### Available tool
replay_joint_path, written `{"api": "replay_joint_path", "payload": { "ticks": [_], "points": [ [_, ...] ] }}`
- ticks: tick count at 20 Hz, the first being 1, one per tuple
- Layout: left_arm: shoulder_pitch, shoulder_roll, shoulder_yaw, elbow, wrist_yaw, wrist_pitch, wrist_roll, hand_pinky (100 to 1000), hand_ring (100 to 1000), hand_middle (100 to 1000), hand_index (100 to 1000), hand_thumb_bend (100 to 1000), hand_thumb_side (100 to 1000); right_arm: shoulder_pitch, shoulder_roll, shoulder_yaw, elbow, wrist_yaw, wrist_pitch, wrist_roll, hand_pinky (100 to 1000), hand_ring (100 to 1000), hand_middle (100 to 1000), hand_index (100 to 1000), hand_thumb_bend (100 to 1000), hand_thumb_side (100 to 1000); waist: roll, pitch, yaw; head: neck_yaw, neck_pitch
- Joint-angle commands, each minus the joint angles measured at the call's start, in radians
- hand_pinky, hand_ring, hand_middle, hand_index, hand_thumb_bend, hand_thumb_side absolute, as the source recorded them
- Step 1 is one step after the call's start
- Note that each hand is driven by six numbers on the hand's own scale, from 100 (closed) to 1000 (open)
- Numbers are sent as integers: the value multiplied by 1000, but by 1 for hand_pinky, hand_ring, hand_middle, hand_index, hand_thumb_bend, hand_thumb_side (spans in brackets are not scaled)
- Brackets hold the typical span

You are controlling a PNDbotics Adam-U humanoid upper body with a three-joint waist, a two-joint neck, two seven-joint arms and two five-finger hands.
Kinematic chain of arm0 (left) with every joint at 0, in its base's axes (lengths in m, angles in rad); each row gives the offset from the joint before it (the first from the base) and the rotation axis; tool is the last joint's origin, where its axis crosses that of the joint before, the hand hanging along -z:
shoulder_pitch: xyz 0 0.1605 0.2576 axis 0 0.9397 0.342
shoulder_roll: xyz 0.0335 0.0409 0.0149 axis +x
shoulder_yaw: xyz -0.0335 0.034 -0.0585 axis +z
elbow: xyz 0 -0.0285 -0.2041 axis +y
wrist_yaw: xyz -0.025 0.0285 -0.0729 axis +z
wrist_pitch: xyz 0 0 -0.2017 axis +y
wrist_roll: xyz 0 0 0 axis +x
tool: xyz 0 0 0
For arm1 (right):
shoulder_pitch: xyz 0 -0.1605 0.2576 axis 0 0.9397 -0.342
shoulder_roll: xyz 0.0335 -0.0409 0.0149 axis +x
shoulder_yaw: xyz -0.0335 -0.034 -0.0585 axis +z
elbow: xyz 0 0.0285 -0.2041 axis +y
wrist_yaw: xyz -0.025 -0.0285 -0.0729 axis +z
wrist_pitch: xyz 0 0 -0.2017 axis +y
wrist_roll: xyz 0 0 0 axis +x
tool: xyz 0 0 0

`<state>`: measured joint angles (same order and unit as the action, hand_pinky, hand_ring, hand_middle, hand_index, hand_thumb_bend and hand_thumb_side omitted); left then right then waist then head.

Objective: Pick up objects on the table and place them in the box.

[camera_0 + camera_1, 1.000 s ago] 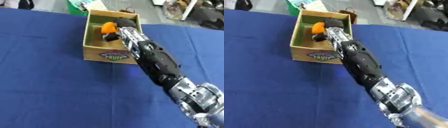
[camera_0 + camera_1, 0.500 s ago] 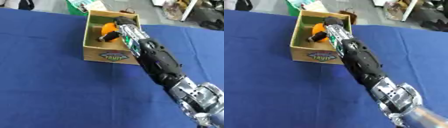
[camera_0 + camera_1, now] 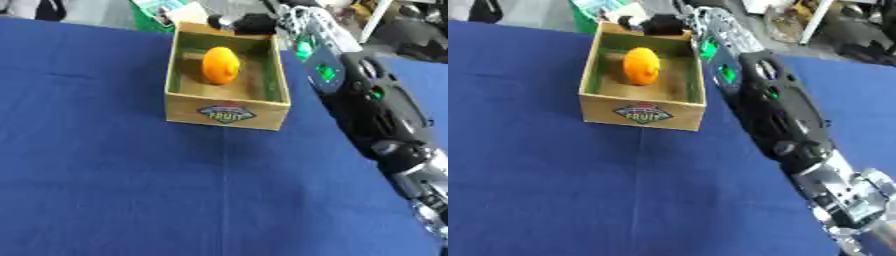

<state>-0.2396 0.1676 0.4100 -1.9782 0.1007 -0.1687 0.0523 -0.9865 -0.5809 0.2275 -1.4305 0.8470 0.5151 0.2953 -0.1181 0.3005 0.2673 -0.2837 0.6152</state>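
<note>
fruit: round orange fruit (image 3: 220, 65) lies inside the open cardboard box (image 3: 227, 112), placed
right hand: black robot hand (image 3: 254, 22) at box's far rim, fingers unclear, cannot tell
left hand: unseen
risk: forearm alongside could knock box on blue tablecloth (image 3: 105, 180)

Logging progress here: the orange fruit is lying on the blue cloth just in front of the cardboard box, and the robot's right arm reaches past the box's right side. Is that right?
Not quite. The orange fruit lies inside the cardboard box, on its floor, not on the blue cloth in front of it; the left eye view shows this. The right arm does reach past the box's right side, its right hand at the far rim.
</note>
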Motion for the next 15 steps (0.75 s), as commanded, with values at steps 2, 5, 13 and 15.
{"api": "replay_joint_path", "payload": {
  "ticks": [2, 5, 13, 15],
  "points": [
    [-10, 23, 11, -22, -6, -2, 5, 471, 378, 414, 649, 100, 796, 73, -127, -30, -274, -123, 60, -74, 787, 882, 805, 982, 492, 1000, 11, -17, -6, 4, 9],
    [-12, 24, 14, -22, -7, -4, 9, 471, 378, 414, 650, 100, 795, 170, -176, -67, -471, -289, 117, -176, 769, 870, 790, 987, 135, 1000, 14, -14, -12, 14, 12],
    [-13, 23, 17, -22, -6, -6, 16, 472, 379, 415, 650, 100, 794, 366, -185, -124, -569, -775, -122, -587, 759, 841, 778, 978, 100, 1000, 25, -17, -27, 10, 21],
    [-11, 23, 18, -22, -6, -6, 18, 472, 379, 416, 650, 100, 794, 413, -166, -126, -569, -854, -214, -657, 764, 843, 807, 976, 100, 1000, 29, -19, -32, 7, 19]
  ]
}}
